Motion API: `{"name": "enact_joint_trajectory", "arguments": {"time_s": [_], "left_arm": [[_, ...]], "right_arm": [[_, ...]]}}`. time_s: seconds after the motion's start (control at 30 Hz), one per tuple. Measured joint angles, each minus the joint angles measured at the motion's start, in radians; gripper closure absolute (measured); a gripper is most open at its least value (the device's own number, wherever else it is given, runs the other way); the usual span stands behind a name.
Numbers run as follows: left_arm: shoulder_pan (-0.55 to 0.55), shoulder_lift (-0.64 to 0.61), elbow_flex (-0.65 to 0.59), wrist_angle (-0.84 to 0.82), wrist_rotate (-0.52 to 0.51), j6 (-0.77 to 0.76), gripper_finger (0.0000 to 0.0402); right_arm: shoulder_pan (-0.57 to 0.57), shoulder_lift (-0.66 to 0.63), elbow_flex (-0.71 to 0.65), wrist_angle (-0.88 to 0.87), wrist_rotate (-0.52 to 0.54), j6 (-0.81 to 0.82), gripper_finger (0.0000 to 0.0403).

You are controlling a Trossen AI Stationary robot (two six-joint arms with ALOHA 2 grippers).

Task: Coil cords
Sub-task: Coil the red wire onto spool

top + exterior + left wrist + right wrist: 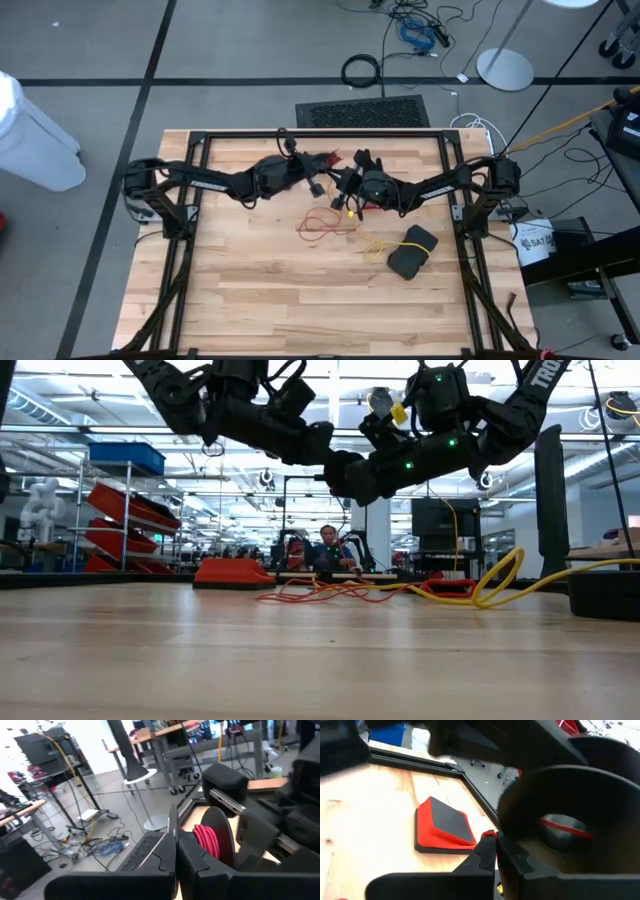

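High view: both arms meet over the back middle of the table (250, 300), raised off the wood.
Left gripper (322, 160): fingers closed; left wrist view shows a black reel (218, 836) just past the tips with red cord wound on it. Contact with the reel: can't tell.
Right gripper (352, 190): fingers closed; a round black reel (570, 815) sits close ahead in its wrist view with a red strand across it. Same reel as the left's: can't tell.
Red cord (322, 224): loose tangle on the table in front of the grippers, running up toward them.
Yellow cord (377, 243): loose on the table beside the red one, near a black pad (411, 251); low view shows it (500, 582) in slack loops.
Done: judging by the wound turns, part of the red cord is on the reel.
Left: rest of red is uncoiled; yellow looks untouched.
Progress: early, well under half.
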Motion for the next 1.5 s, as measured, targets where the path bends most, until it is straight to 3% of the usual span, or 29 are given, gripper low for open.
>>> {"name": "enact_joint_trajectory", "arguments": {"time_s": [0.27,0.53,1.03,1.5], "left_arm": [[0.002,-0.135,0.0,-0.237,0.111,0.012,0.0401],[-0.001,-0.19,0.001,-0.414,0.216,0.027,0.0401],[0.001,-0.22,0.002,-0.5,0.224,0.055,0.0401],[0.0,-0.22,0.002,-0.533,0.23,0.054,0.0401]], "right_arm": [[-0.001,-0.001,0.001,-0.018,0.061,-0.041,0.0402],[-0.017,0.001,-0.002,-0.058,0.108,-0.044,0.0402],[-0.044,0.001,-0.001,-0.125,0.03,0.024,0.0401],[-0.047,0.001,-0.003,-0.155,0.037,0.039,0.033]]}}
